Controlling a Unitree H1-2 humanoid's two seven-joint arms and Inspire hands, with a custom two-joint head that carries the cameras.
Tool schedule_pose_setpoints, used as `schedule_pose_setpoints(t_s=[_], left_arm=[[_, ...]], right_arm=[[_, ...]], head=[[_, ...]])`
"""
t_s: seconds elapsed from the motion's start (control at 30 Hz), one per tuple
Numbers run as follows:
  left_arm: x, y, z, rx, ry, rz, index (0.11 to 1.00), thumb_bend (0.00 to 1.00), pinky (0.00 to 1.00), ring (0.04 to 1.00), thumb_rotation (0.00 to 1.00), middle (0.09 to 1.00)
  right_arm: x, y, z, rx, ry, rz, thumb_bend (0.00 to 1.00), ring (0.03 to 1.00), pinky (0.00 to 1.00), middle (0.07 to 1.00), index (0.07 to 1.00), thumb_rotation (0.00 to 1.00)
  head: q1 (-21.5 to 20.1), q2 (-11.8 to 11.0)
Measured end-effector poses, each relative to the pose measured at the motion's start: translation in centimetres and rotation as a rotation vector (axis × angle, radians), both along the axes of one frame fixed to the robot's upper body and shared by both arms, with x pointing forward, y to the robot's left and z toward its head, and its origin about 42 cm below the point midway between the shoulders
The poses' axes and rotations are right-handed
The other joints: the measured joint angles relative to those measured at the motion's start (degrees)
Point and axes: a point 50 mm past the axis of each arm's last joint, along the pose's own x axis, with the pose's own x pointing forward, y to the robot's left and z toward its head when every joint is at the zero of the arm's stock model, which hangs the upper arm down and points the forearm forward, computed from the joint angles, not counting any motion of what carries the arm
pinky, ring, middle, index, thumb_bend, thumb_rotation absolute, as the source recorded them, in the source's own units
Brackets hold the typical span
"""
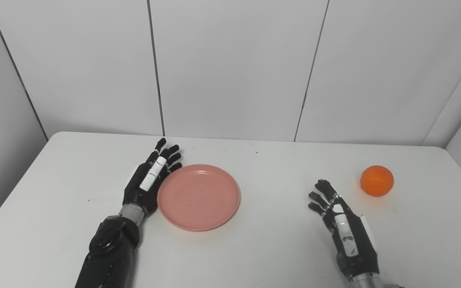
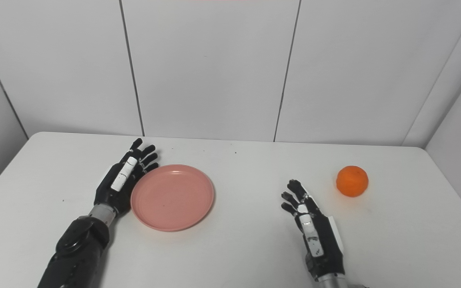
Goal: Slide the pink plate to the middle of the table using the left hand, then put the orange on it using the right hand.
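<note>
Work surface: white table [image 1: 254, 248] set against a white panelled wall [image 1: 230, 68].

Pink plate [image 1: 199, 197]: lies flat on the table, left of centre, right side up, nothing on it. Its left rim sits against the inner side of my left hand.

My left hand [image 1: 147, 182]: on edge beside the plate, on the plate's left side, fingers [image 1: 166, 154] extended straight toward the wall and spread apart. The palm side faces the plate rim and appears to touch it along the lower left arc; I cannot confirm contact at the fingertips, which reach just past the far left part of the rim. The hand grips nothing. The forearm enters from the lower left.

Orange [image 1: 377, 181]: rests on the table toward the right side, well apart from the plate. Whole and round, lying free with nothing touching it.

My right hand [image 2: 314, 234]: near the front right of the table, on edge with the palm facing left, fingers [image 2: 294, 188] stretched out and slightly spread, pointing toward the wall and a little leftward. It holds nothing. The orange lies beyond and to the right of its fingertips, near but with clear table between them. Whether the hand rests on the table or hovers just above it, I cannot tell.
</note>
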Motion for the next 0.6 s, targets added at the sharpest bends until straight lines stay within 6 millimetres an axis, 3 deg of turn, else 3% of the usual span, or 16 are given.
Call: schedule_pose_setpoints(t_s=[0.3, 0.6], left_arm=[[0.1, -1.8, -0.1, -0.029, 0.003, -0.024, 1.0, 0.87, 0.94, 0.937, 0.57, 0.932], [0.2, -2.0, -0.2, -0.044, 0.006, -0.019, 1.0, 0.8, 0.98, 0.954, 0.56, 0.971]], right_arm=[[0.2, 1.0, 0.0, -0.003, -0.001, 0.0, 0.86, 0.861, 0.84, 0.903, 0.875, 0.88], [0.4, 2.6, 0.1, 0.013, -0.001, 0.015, 0.89, 0.866, 0.85, 0.907, 0.874, 0.87]], head=[[-2.2, 0.2], [-6.5, 0.0]])
